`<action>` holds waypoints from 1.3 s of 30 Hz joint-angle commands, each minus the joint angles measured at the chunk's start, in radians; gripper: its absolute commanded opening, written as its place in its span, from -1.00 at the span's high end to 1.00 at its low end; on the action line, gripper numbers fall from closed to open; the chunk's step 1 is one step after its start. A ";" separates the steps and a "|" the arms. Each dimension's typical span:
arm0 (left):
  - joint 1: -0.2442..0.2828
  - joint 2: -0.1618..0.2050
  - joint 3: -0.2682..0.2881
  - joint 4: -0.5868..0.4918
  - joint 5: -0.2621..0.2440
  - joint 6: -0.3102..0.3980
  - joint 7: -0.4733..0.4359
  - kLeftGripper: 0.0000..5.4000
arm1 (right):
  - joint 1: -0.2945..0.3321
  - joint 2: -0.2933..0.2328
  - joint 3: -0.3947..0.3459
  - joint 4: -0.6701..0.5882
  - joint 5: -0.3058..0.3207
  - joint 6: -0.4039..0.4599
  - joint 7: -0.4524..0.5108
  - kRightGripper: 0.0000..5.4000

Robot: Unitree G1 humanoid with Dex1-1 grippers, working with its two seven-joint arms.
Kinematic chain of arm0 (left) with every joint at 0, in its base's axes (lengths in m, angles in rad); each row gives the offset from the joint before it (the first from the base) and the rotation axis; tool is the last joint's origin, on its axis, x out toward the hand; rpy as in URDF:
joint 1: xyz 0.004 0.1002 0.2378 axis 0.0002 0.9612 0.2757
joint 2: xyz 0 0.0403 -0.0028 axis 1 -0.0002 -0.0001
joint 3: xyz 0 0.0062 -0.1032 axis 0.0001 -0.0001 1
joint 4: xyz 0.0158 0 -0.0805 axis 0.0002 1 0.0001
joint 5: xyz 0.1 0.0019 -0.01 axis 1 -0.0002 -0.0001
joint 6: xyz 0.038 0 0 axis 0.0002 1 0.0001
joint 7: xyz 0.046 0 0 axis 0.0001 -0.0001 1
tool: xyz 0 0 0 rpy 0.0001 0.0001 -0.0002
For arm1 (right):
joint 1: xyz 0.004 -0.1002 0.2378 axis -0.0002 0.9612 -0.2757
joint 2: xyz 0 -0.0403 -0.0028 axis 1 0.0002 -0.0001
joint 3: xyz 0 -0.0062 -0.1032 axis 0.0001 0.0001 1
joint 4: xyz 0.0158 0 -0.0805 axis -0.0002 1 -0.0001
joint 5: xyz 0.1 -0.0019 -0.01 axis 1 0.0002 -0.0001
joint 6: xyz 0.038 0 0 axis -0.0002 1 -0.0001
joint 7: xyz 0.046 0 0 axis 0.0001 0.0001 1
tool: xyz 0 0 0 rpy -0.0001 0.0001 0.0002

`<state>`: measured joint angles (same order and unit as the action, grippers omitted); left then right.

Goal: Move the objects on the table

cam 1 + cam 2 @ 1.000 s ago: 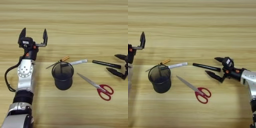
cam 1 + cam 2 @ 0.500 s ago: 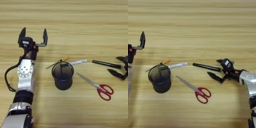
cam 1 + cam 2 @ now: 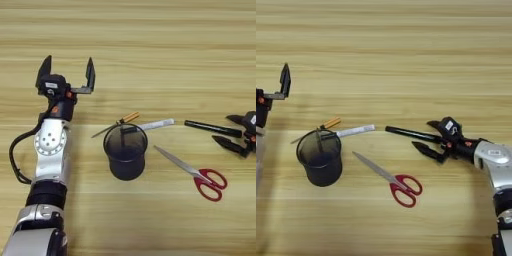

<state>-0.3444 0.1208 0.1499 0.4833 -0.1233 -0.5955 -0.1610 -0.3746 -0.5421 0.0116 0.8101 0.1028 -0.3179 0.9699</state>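
Item count on the table (image 3: 150, 50):
- Pen cup (image 3: 125, 158): one.
- Scissors (image 3: 195, 173): one pair.
- Screwdriver (image 3: 116, 123): one.
- White marker (image 3: 152, 125): one.
- Black pen (image 3: 408, 133): one.
- Grippers: two, left gripper (image 3: 67, 72) and right gripper (image 3: 427, 135).

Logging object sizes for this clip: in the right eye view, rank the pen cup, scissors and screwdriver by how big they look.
Largest: the pen cup, by area.
Next: the scissors, longer but thin.
Smallest: the screwdriver, partly hidden behind the cup.
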 commanded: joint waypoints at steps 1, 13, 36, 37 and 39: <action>-0.011 0.004 -0.004 0.010 0.008 -0.004 -0.001 -1.00 | 0.004 0.004 0.015 0.010 -0.018 -0.001 0.009 -0.43; -0.015 0.004 -0.002 0.015 0.007 -0.007 0.000 -1.00 | 0.010 0.007 0.018 -0.007 -0.008 -0.013 0.026 0.03; -0.017 0.005 -0.003 0.020 0.009 -0.008 0.001 -1.00 | 0.023 0.014 0.011 -0.044 0.015 -0.013 0.054 0.62; -0.018 0.004 -0.003 0.020 0.009 -0.008 0.001 -1.00 | 0.022 0.016 0.010 -0.045 0.018 -0.013 0.055 0.62; -0.019 0.004 -0.003 0.022 0.009 -0.009 0.001 -1.00 | 0.020 0.019 0.007 -0.049 0.024 -0.012 0.057 0.62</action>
<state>-0.3463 0.1210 0.1500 0.4959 -0.1231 -0.5972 -0.1602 -0.3572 -0.5320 0.0274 0.7785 0.1097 -0.3354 1.0154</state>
